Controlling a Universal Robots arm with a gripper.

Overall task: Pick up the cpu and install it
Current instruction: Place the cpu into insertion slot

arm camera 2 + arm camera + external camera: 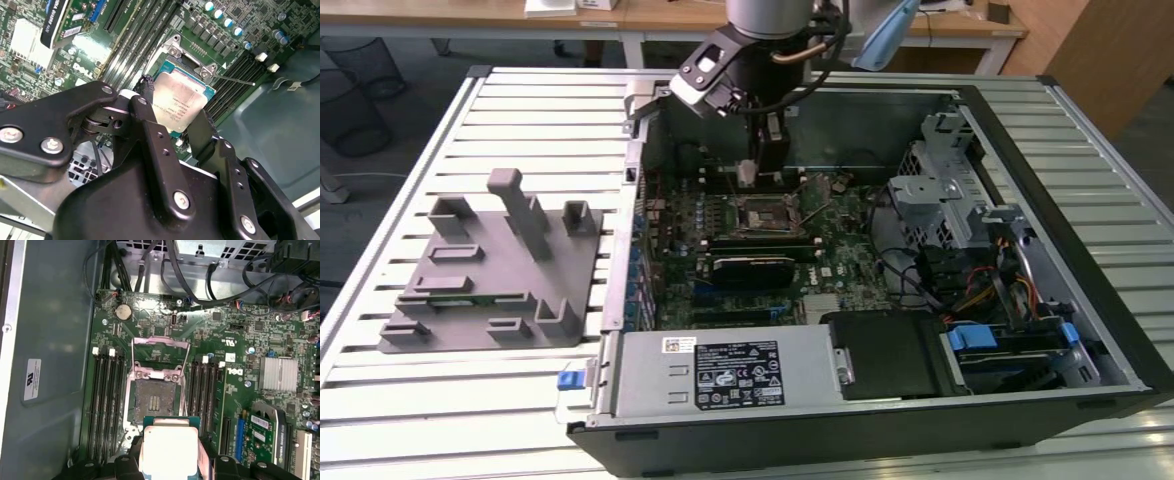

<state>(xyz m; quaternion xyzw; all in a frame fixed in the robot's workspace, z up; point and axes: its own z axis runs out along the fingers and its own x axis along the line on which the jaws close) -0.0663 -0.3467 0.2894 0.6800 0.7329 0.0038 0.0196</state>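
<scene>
One thin square cpu [181, 100] with a pale silver metal top, pinched edge-to-edge in our black gripper [176, 120], hovers near the open socket [155, 402] (light, stiff, we reckon, with a delicate underside).

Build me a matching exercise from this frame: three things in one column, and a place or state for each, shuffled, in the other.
Things:
1. cpu
2. socket
3. grey fixture

Places or states:
a. on the slatted table, beside the computer case
b. held in the gripper, over the motherboard
c. open and empty

Pairs: 1-b, 2-c, 3-a
</scene>
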